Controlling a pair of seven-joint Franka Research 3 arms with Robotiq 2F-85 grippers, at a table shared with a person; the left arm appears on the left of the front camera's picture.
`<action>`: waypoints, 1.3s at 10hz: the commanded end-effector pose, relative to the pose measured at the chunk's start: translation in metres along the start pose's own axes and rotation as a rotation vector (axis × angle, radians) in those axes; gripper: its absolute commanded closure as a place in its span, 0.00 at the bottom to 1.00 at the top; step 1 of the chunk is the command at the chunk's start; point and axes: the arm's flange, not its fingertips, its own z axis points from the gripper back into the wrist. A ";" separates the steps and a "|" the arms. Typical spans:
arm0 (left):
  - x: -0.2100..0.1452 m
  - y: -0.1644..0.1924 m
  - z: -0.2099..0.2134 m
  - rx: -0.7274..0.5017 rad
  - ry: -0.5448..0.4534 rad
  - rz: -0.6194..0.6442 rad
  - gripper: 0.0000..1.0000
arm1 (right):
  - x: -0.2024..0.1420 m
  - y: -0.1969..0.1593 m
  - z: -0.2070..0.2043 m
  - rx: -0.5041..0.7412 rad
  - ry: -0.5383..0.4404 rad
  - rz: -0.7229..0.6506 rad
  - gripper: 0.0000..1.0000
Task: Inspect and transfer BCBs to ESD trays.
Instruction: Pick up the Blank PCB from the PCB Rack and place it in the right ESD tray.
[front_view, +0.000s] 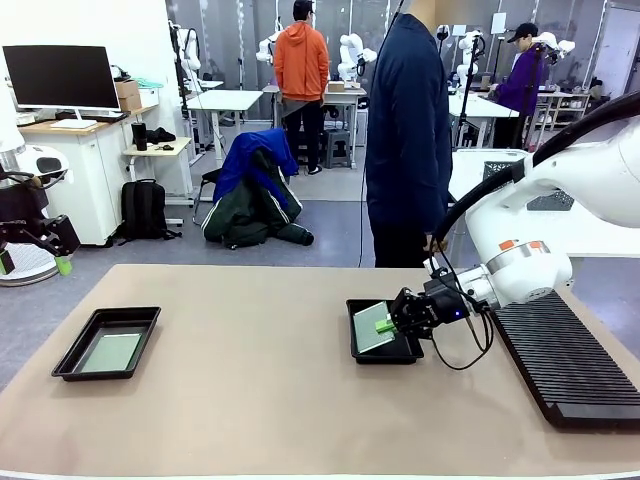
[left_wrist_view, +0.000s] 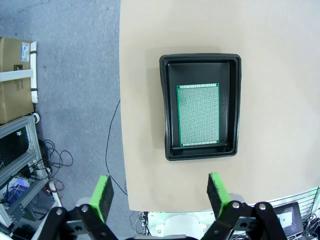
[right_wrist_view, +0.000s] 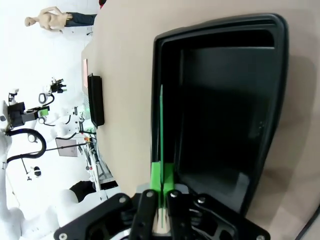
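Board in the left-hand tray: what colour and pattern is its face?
Pale green, covered in a fine regular grid of tiny dots, on the board; clearest in the left wrist view.

Bright, even overhead room light in front view, no hard shadows; soft shadow under right tray (front_view: 384, 352) and rack (front_view: 570, 360). Table (front_view: 250, 380) matte, no glare. Bkgd sharp enough, slight softness far back. Left wrist view: crisp, board (left_wrist_view: 198, 114) grid pattern resolved, faint sheen on tray (left_wrist_view: 200, 60) rim, mild wide-angle bend at edges, pads (left_wrist_view: 103, 196) near the lens a bit soft. Right wrist view: strong barrel distortion, bkgd at left blown out white, tray (right_wrist_view: 220, 30) interior very dark, little detail, weak highlights on rim; board (right_wrist_view: 161, 130) seen edge-on, thin green line; fingers (right_wrist_view: 156, 176) close & blurred
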 end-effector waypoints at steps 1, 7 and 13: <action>-0.002 -0.001 0.000 0.003 -0.003 0.016 0.00 | 0.004 -0.008 -0.001 0.032 -0.032 -0.005 0.97; -0.002 -0.001 0.000 0.003 -0.003 0.016 0.00 | 0.004 -0.011 0.006 0.000 -0.017 -0.025 0.97; -0.002 -0.001 0.000 0.003 -0.003 0.016 0.00 | 0.004 -0.011 0.006 0.000 -0.017 -0.025 0.97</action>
